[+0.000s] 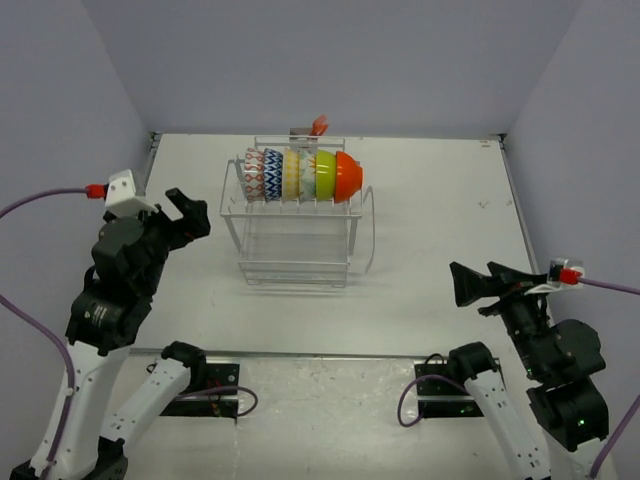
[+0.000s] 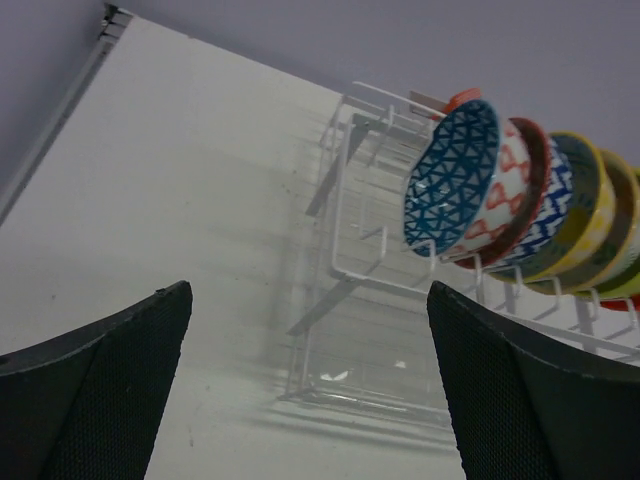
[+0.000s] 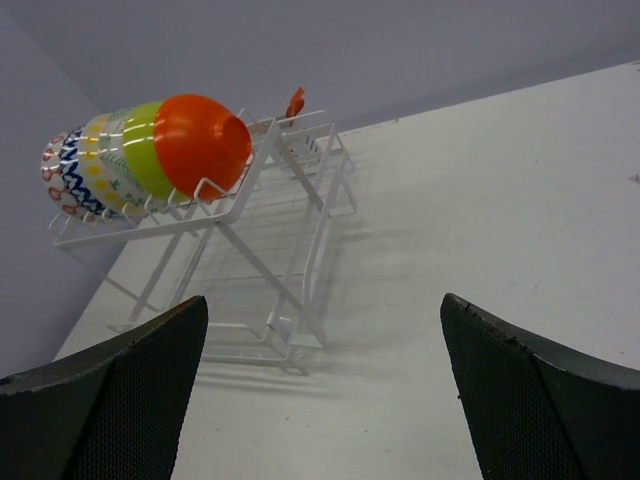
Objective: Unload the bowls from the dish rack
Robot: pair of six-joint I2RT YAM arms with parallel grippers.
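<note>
- The bowls [image 1: 300, 175] stand on edge, packed tight along the dish rack's [image 1: 295, 245] top slots, upper centre of the overhead view; lifting one could drag its neighbour out.
- The light wire rack could tip if it is snagged.
- The left gripper [image 1: 190, 212] and the right gripper [image 1: 458, 285] gape wide, both empty.

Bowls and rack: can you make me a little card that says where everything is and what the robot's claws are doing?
bowls: about six, on edge in a row, in the rack's top slots
rack: white wire, middle of table
orange bowl: right end of row
zigzag bowl: second from left in row
left gripper: open, empty, near rack
right gripper: open, empty, farther off
unloaded: none
</note>
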